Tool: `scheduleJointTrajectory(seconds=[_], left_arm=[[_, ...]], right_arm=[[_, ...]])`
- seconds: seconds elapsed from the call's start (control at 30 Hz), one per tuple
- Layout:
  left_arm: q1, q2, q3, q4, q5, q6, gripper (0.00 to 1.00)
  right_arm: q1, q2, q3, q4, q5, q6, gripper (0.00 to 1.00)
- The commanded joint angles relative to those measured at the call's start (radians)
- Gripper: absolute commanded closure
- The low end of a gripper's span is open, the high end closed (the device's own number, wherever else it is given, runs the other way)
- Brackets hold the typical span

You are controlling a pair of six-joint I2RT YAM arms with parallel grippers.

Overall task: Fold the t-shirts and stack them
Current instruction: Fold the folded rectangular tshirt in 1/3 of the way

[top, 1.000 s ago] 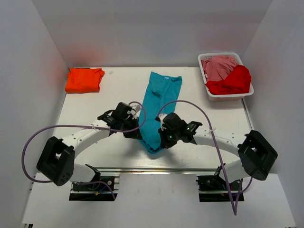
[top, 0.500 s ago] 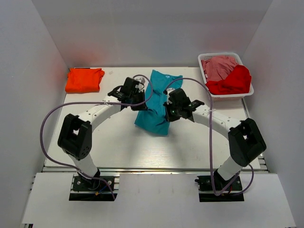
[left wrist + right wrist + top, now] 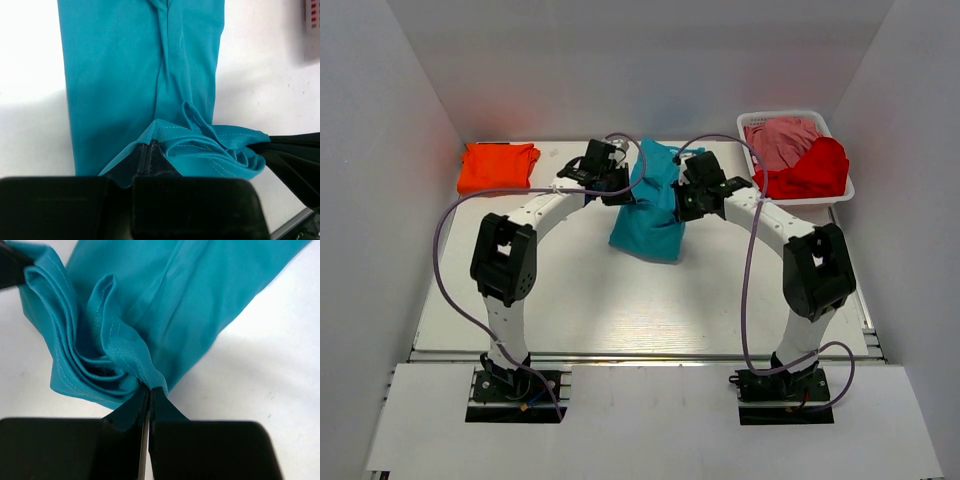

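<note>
The teal t-shirt (image 3: 650,215) lies doubled over at the middle rear of the white tabletop (image 3: 570,300). A basket (image 3: 790,116) stands far right and the folded orange t-shirt (image 3: 497,167) far left. The left end effector (image 3: 618,190) and right end effector (image 3: 680,200) each pinch the teal t-shirt's bunched edge.

teal t-shirt (image 3: 140,75) cut off at top, pink t-shirt (image 3: 780,140) half covered

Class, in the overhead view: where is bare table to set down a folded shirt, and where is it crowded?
Bare table: from the teal t-shirt to the near edge, and in front of the orange t-shirt. Crowded at the back: left gripper and right gripper pinch the teal t-shirt beside the basket.
</note>
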Motion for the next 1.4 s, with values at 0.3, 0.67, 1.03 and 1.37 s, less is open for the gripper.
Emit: scheduleJointTrajectory(seconds=[0.3,0.67,1.03,1.37], left_arm=[[0.048,0.051,0.104,0.08,0.068,0.022,1.0],[0.066,0.054,0.113,0.164,0.092,0.042,1.0],[0.084,0.176,0.186,0.227,0.092,0.014,1.0],[0.094,0.315,0.272,0.262,0.092,-0.007,1.0]], right_arm=[[-0.085,0.113,0.196,-0.007,-0.023,-0.038,1.0],[-0.125,0.144,0.253,0.011,-0.045,-0.082,1.0],[-0.17,0.268,0.341,0.054,-0.064,-0.109,1.0],[-0.206,0.397,0.415,0.137,-0.117,-0.099,1.0]])
